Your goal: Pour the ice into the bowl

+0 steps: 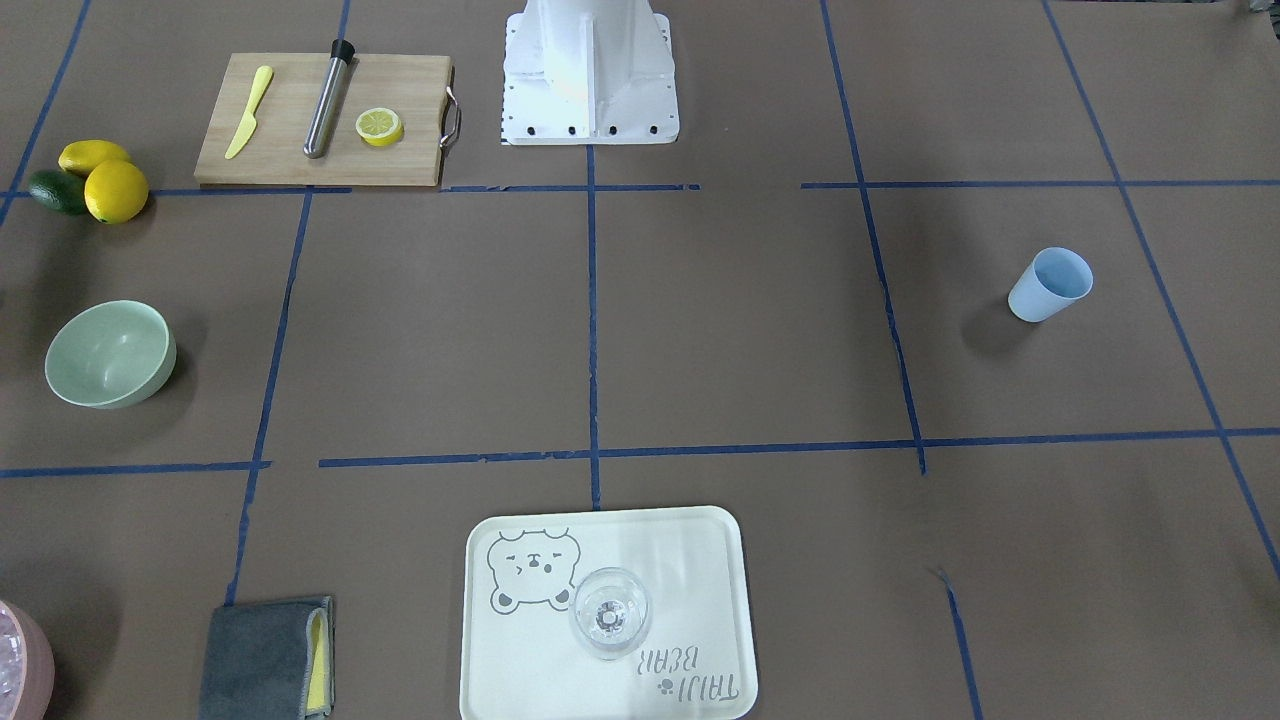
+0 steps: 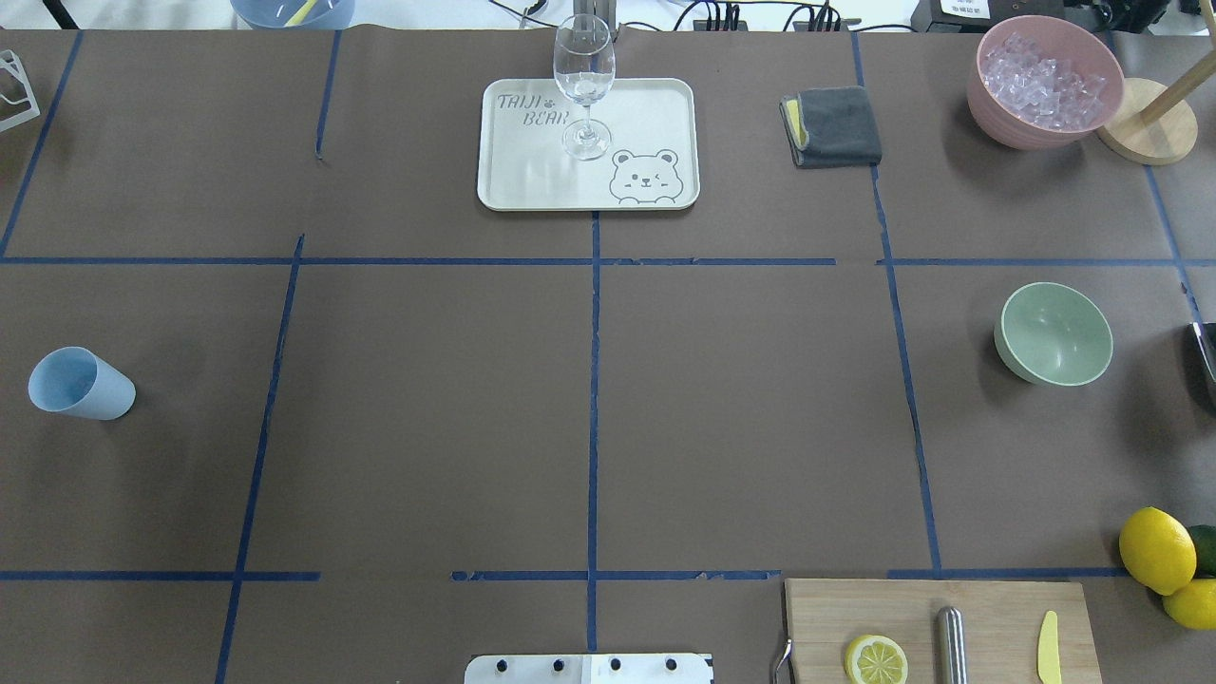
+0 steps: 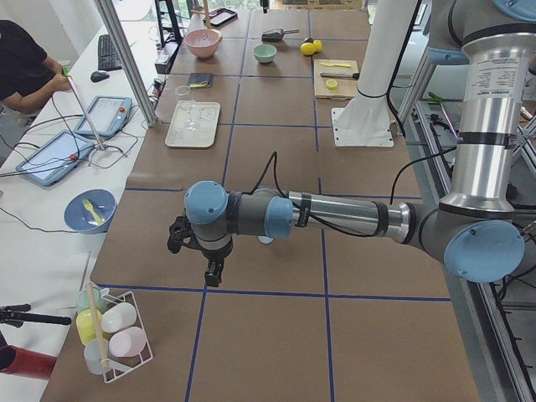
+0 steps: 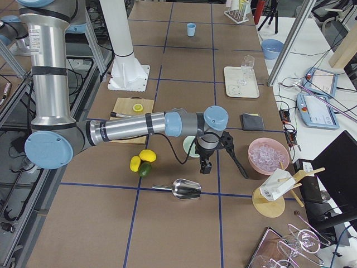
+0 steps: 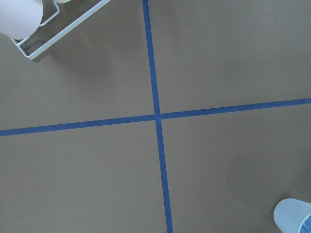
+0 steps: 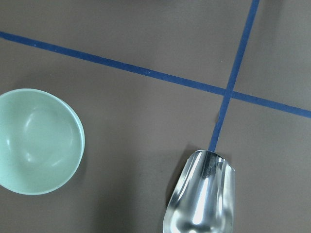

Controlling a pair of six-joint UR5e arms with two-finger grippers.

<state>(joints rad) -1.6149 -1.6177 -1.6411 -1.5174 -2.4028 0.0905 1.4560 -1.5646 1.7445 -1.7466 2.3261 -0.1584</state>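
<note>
The pale mint-green bowl stands empty on the robot's right side of the table; it also shows in the front view and the right wrist view. The ice lies heaped in a pink container at the far right corner. My right gripper hangs above the table between the bowl and a metal scoop; I cannot tell if it is open. My left gripper hovers near the blue cup; I cannot tell its state.
The scoop lies on the table beside the bowl. A tray holds a wine glass. A grey cloth, a cutting board, lemons and a wire cup rack stand around the edges.
</note>
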